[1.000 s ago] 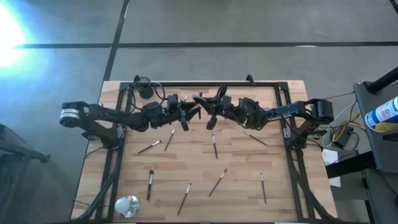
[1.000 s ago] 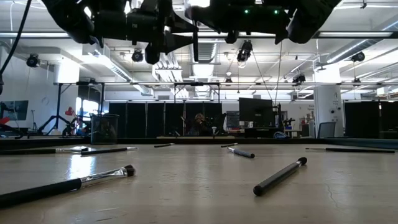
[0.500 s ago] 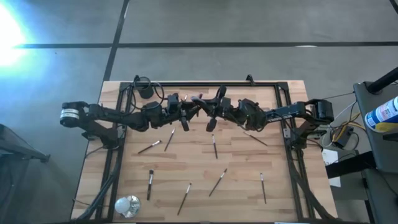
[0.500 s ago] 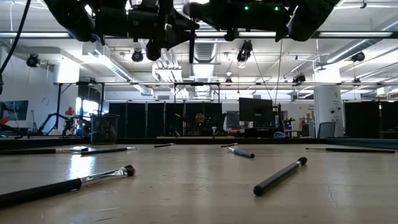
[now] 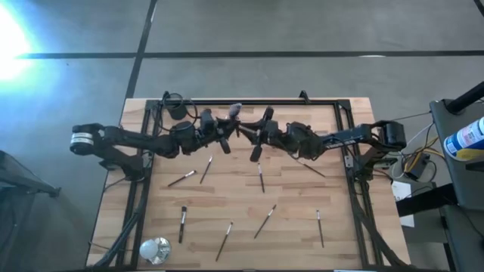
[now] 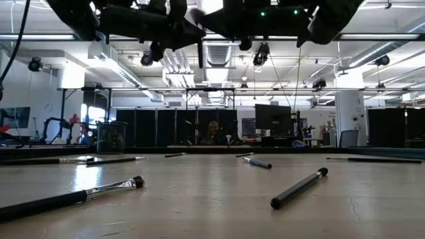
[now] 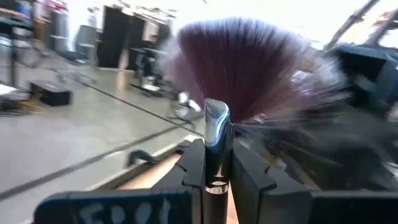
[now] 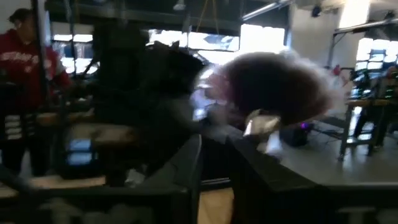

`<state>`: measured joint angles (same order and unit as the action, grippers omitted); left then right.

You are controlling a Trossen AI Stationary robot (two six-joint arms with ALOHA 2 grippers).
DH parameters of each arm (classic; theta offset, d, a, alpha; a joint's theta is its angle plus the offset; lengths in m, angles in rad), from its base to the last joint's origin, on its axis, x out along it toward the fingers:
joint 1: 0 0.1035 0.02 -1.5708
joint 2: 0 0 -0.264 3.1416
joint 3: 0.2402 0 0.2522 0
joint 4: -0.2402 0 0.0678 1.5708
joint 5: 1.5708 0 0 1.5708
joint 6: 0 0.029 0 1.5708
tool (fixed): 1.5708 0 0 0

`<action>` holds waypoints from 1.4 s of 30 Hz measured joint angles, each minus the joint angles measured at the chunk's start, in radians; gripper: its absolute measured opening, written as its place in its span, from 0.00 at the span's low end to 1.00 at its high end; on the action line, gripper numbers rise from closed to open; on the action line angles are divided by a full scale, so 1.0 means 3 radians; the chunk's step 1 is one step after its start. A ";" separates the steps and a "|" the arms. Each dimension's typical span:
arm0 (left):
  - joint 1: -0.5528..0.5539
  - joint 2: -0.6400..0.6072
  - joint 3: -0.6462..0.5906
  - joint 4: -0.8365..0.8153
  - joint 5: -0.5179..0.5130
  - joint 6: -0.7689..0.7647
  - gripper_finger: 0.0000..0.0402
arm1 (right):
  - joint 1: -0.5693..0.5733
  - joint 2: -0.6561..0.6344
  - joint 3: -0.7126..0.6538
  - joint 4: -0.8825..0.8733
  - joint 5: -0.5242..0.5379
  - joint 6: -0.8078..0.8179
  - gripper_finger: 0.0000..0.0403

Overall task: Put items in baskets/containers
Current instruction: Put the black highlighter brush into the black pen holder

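**A:** Where were the two arms?

**B:** Both were raised over the far middle of the wooden table [image 5: 242, 204], facing each other. The left gripper [image 5: 227, 128] and the right gripper [image 5: 253, 134] hung close together, well above the boards.

**A:** Was either one holding anything?

**B:** The left one was. In its wrist view the two dark fingers [image 7: 191, 167] were pressed against the silvery ferrule of the fluffy-headed makeup brush [image 7: 239, 68], with the purplish bristles fanned out above them. From overhead the pale head of that brush showed between the two grippers.

**A:** And the right gripper?

**B:** Its fingers [image 8: 186, 165] stood a little apart. The fluffy head lay just past them in the right wrist view, but that picture was too smeared to show whether they touched the brush. I could not tell if they gripped anything.

**A:** Where was the cup?

**B:** The small black cup [image 5: 177, 111] stood upright near the table's far left corner, beside the left arm and apart from both grippers.

**A:** And the remaining brushes?

**B:** The thin brushes [image 5: 264, 221] lay flat and scattered over the near and middle boards, none in the cup as far as I could see. A shiny whitish round object [image 5: 154, 248] sat at the near left corner. A person in a red top [image 8: 18, 74] stood in the room behind.
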<state>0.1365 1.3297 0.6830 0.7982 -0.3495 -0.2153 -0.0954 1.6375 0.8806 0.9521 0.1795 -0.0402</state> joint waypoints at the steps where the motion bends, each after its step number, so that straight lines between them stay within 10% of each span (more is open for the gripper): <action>1: 0.0010 -0.0031 -0.0011 -0.0030 -0.0005 0.0019 0.10 | 0.0001 -0.0009 0.0000 -0.0036 -0.0005 0.0014 0.22; 9: 0.0293 -0.0446 -0.0280 -0.0296 -0.0143 0.0089 0.10 | -0.0005 -0.0261 -0.0005 -0.0934 -0.0026 -0.0047 0.33; 21: 0.0995 -0.0850 -0.0745 -0.0307 -0.0175 0.0146 0.10 | -0.0055 -0.0306 -0.0363 -0.1232 -0.0327 -0.0163 0.03; 42: 0.1403 -0.0198 -0.0927 0.0555 -0.1149 0.0450 0.10 | -0.0084 -0.0342 -0.0875 -0.0597 -0.0360 -0.0226 0.02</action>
<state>0.5574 1.2703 0.4049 0.9645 -0.6942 -0.0803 -0.1207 1.5350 0.6181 0.7730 0.0714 -0.1080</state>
